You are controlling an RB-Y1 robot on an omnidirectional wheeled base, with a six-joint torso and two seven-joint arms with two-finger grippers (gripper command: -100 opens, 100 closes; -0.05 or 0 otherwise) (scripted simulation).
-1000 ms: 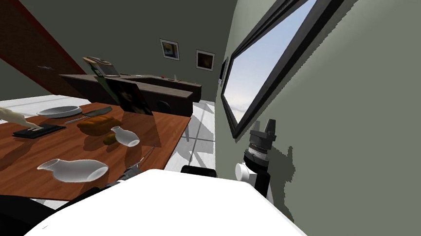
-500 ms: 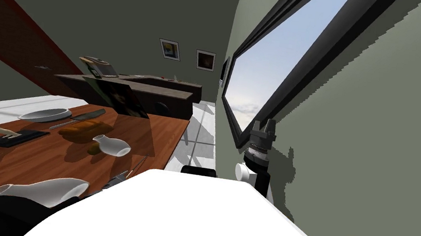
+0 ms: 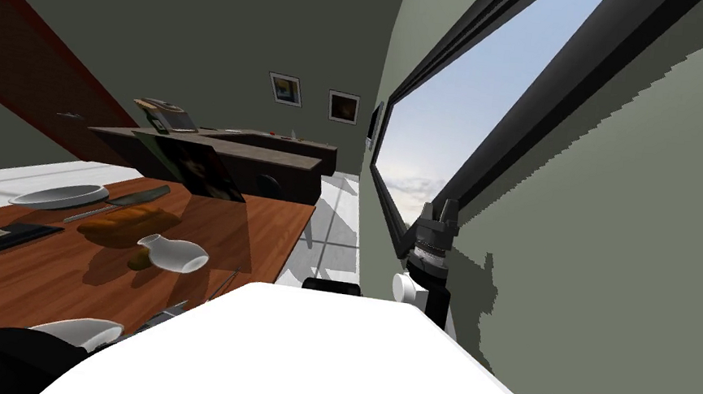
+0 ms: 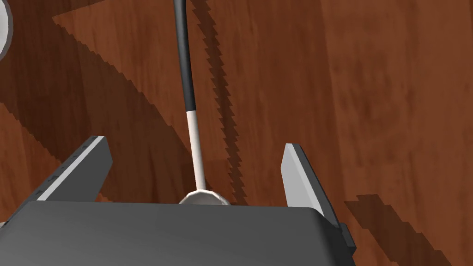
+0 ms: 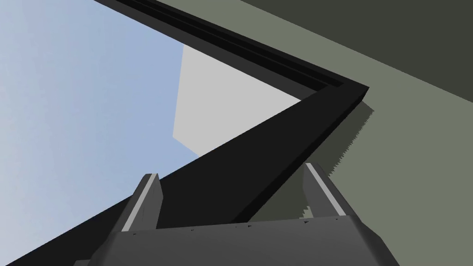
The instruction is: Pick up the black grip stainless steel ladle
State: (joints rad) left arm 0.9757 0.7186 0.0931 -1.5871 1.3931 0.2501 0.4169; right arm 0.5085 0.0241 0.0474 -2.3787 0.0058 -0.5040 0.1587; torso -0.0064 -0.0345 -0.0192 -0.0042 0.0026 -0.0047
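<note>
Left end effector (image 4: 194, 142) released above ladle (image 4: 188, 83) on wooden table (image 4: 369, 92); right end effector (image 5: 229, 170) released near window (image 3: 446, 135)

Daylight enters through window (image 3: 430, 133) at 1 o'clock in head view; walls stay dim. Hard, sawtooth-edged shadows cross table (image 4: 369, 92), one just beside ladle (image 4: 184, 55). All sharp; straight lines splay toward corners.

Left pincer (image 4: 194, 142) low and spread wide; right pincer (image 5: 231, 170) upright, raised, likewise spread.
</note>
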